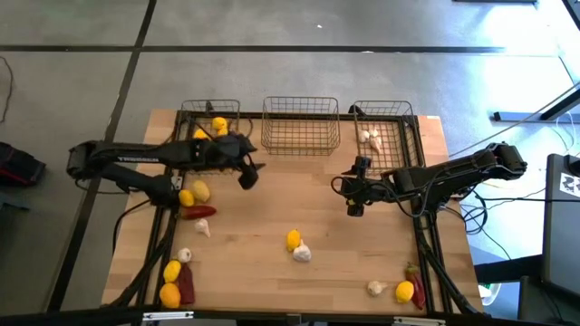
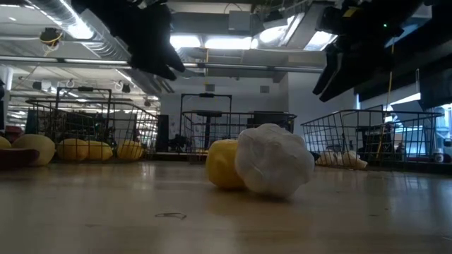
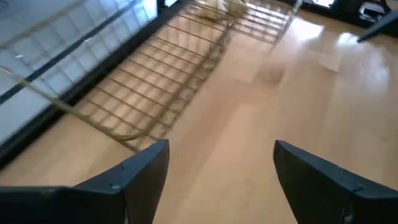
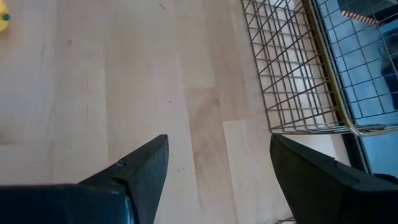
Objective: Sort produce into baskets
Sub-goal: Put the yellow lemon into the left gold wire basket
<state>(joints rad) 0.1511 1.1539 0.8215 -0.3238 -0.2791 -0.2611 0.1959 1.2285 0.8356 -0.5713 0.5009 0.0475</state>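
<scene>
Wire-mesh middle basket [image 1: 300,125] is the landmark, holding nothing visible. Left basket [image 1: 210,116] beside it holds lemons [image 1: 218,125]; right basket [image 1: 384,124] holds garlic bulbs [image 1: 370,138]. Left gripper [image 1: 247,175] hangs just in front of the middle basket's left corner, jaws apart, nothing held. Right gripper [image 1: 355,205] sits further front-right, jaws apart, nothing held. Loose lemon [image 1: 293,239] touching a garlic bulb [image 1: 302,254] lies well in front.

— Open wood between the left gripper [image 1: 251,172] and the right gripper [image 1: 356,187]?
— Bare, yes, from the middle basket [image 1: 301,124] down to a lemon [image 1: 293,239] touching a garlic bulb [image 1: 302,254].
— Left edge?
— Crowded: lemons, chili pepper [image 1: 198,212], garlic.
— Far edge?
— Blocked by three baskets side by side.
— Near right corner?
— Cluttered with garlic, lemon, chili.
</scene>
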